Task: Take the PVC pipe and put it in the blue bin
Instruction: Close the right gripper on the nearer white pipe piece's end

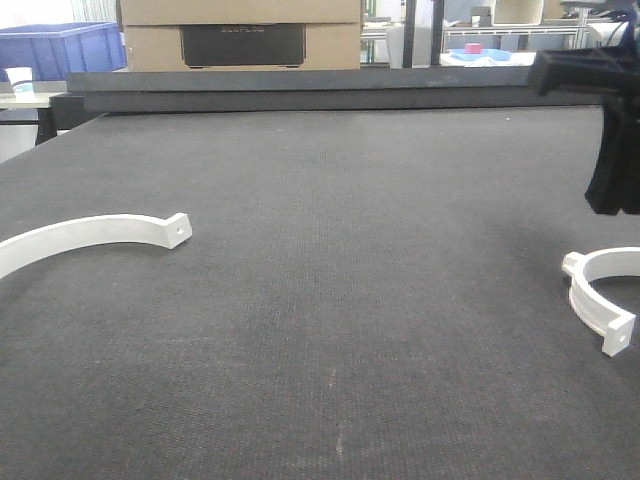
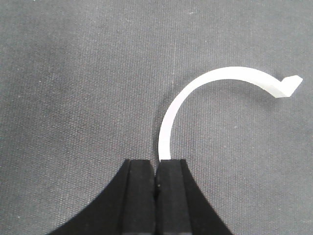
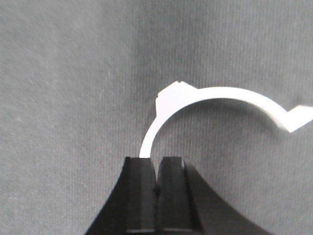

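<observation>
The PVC pipe [image 1: 600, 295] is a small, thick white half-ring with a holed tab. It lies on the dark mat at the far right. In the right wrist view the PVC pipe [image 3: 215, 95] lies flat just ahead of my right gripper [image 3: 156, 164]. The jaws are shut with nothing between them, and one end of the ring is hidden under the left finger. In the front view the right gripper [image 1: 610, 190] hangs above the pipe. My left gripper [image 2: 156, 166] is shut and empty. The blue bin [image 1: 60, 48] stands far back left, off the table.
A longer, flatter white arc strip [image 1: 90, 235] lies on the mat at the left. In the left wrist view the strip [image 2: 205, 93] curves away from the left fingertips. A raised dark rail [image 1: 300, 88] borders the table's far edge, with a cardboard box [image 1: 240, 35] behind it.
</observation>
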